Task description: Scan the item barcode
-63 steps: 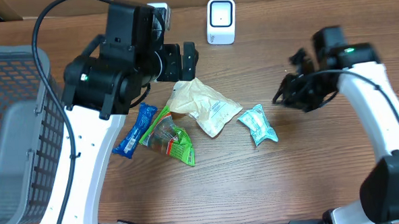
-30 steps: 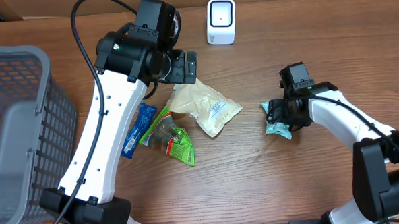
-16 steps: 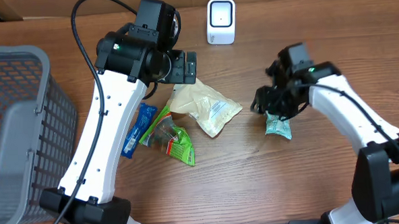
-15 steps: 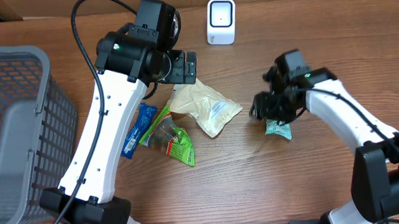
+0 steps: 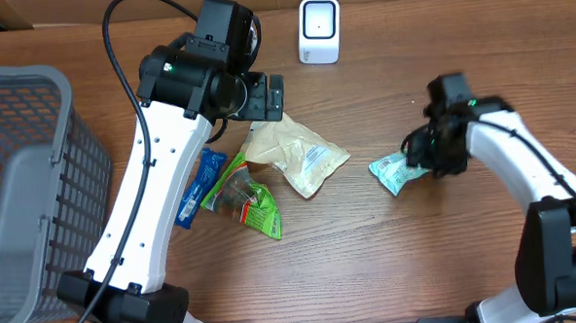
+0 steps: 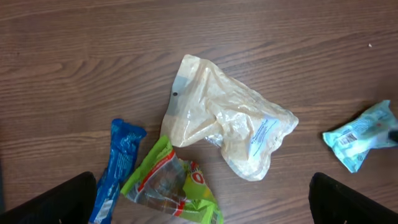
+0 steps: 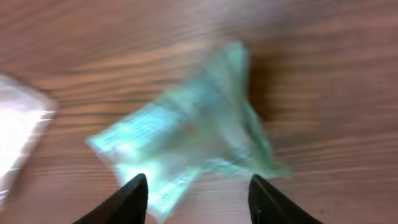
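From above, the teal packet is seen lying flat on the desk, right of the pale bag and well apart from the white scanner at the back. The right tool is set low at the packet's right end, touching it or just beside it; which one cannot be told. The left tool is held over the pale bag with nothing in it. In the left wrist view, its fingers are seen wide apart at the bottom corners, and the packet is seen at the far right edge. In the right wrist view, all is blurred. The right tool's fingers are seen half wide, with the packet's lower edge reaching between them, not squeezed yet. From here, only a thin corner might be pinched, so the slippery packet could be dropped or pushed along the desk. The barcode might also be turned away from the scanner, and then nothing would be read.
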